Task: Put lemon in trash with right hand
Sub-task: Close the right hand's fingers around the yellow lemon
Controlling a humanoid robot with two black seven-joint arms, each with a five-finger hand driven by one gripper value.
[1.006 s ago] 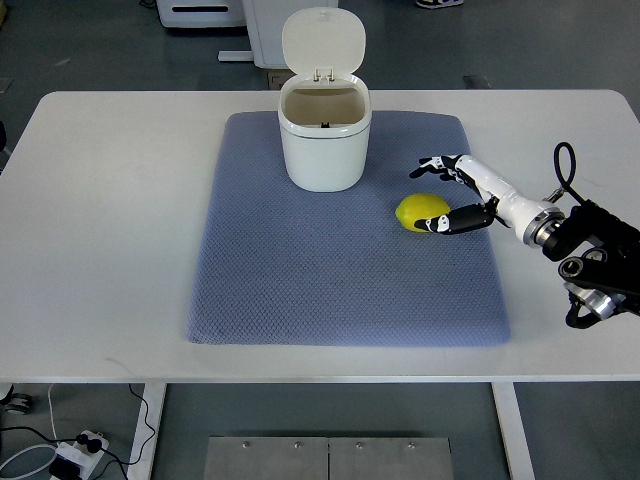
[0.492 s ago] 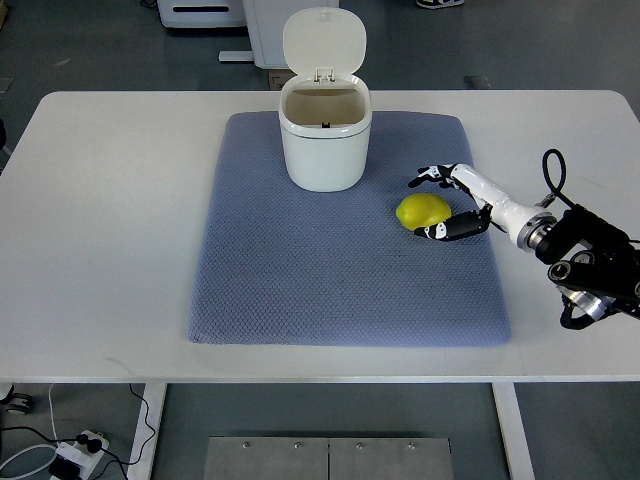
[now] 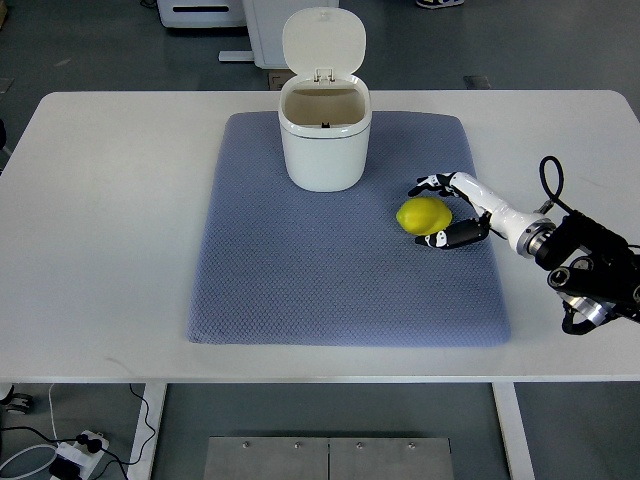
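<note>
Bin: white trash bin [image 3: 325,140] stands upright on the far half of the blue-grey mat [image 3: 300,270]; its hinged lid [image 3: 323,43] is raised behind the opening; the visible interior shows bare walls, with only a small dark mark at the front rim.
Lemon: yellow lemon [image 3: 422,214] lies on the mat, near and to the right of the bin, outside it.
Right hand: right hand [image 3: 447,210] enters from the right of the bin; its fingers are spread around the lemon's right side, black fingertips [image 3: 428,184] just beyond the fruit, thumb [image 3: 452,236] below it; whether they press on the lemon cannot be told.
Table: white table [image 3: 100,220] carries the mat.
</note>
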